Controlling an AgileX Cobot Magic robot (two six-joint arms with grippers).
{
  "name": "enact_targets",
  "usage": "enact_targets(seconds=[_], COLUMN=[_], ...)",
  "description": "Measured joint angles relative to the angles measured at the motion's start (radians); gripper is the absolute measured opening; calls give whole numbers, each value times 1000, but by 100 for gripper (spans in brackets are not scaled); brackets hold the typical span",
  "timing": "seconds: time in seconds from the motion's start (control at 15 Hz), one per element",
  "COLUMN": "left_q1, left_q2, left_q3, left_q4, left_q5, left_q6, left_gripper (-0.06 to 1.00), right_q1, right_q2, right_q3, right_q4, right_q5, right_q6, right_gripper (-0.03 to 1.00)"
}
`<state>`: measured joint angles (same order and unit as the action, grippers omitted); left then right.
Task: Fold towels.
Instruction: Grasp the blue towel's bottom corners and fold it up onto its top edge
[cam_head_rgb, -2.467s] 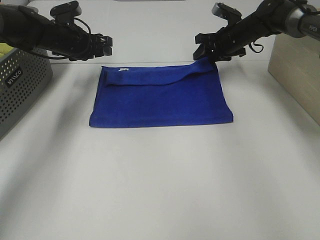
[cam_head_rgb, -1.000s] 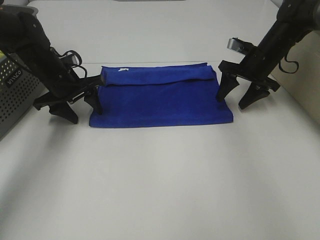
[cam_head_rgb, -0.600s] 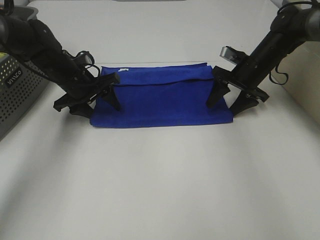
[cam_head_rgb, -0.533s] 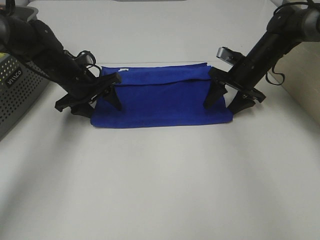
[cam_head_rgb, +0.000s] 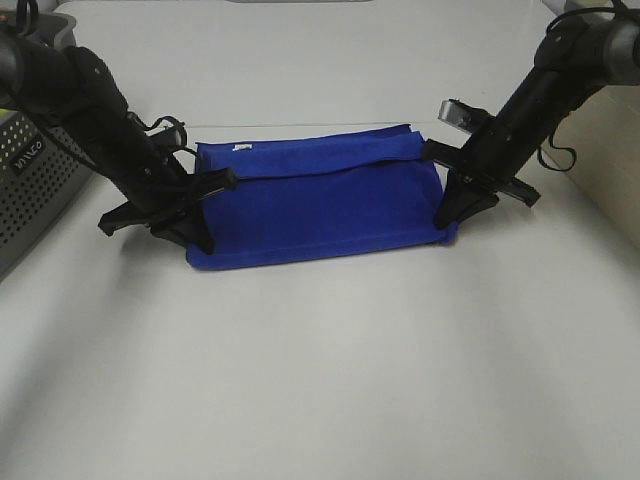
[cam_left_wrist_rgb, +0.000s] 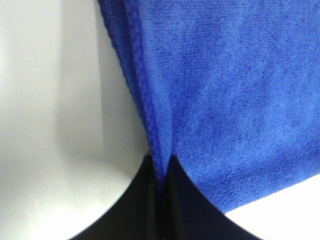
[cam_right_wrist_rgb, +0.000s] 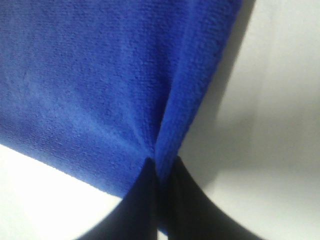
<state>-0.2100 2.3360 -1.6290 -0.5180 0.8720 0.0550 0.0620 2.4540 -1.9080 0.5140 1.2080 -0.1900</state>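
Observation:
The royal-blue towel (cam_head_rgb: 315, 205) lies folded on the white table, with a small white tag (cam_head_rgb: 240, 148) at its far left edge. My left gripper (cam_head_rgb: 192, 235) is shut on the towel's near left corner; the left wrist view shows the stitched edge (cam_left_wrist_rgb: 150, 130) pinched between the black fingers (cam_left_wrist_rgb: 142, 200). My right gripper (cam_head_rgb: 448, 222) is shut on the near right corner; the right wrist view shows the towel (cam_right_wrist_rgb: 100, 75) pinched between its fingers (cam_right_wrist_rgb: 145, 200). The near edge looks lifted slightly off the table.
A grey perforated basket (cam_head_rgb: 35, 180) stands at the left edge with a bit of yellow-green cloth behind it. A pale wooden box (cam_head_rgb: 610, 150) stands at the right edge. The white table (cam_head_rgb: 320, 380) stretches toward the front.
Both grippers came down from the far corners to the towel's near corners and shut on them. The near edge has drawn in and risen a little.

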Motion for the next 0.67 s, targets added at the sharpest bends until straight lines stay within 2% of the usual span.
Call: enact_targets(seconds=[0.13,0.27,0.47,0.67], left_q1=[0,0,-7,-8], left_q2=[-21,-76,-193,-324], left_q3=[10,72,263,419], left_q4=[36,44,42,39], left_q5=[30,42,36,10], left_q6=[-15,-23,-24,-26], left_gripper=[1,1,1,1], right_q1=[0,0,13,57], right_q2=[-36,-91,-229,-358], right_q3=[14,104,363,654], right_q4=[-5,-6,-5,-4], right_q5=[0,0,-5,-113], right_q6=[22,25,22,18], right_gripper=[2,2,2,2])
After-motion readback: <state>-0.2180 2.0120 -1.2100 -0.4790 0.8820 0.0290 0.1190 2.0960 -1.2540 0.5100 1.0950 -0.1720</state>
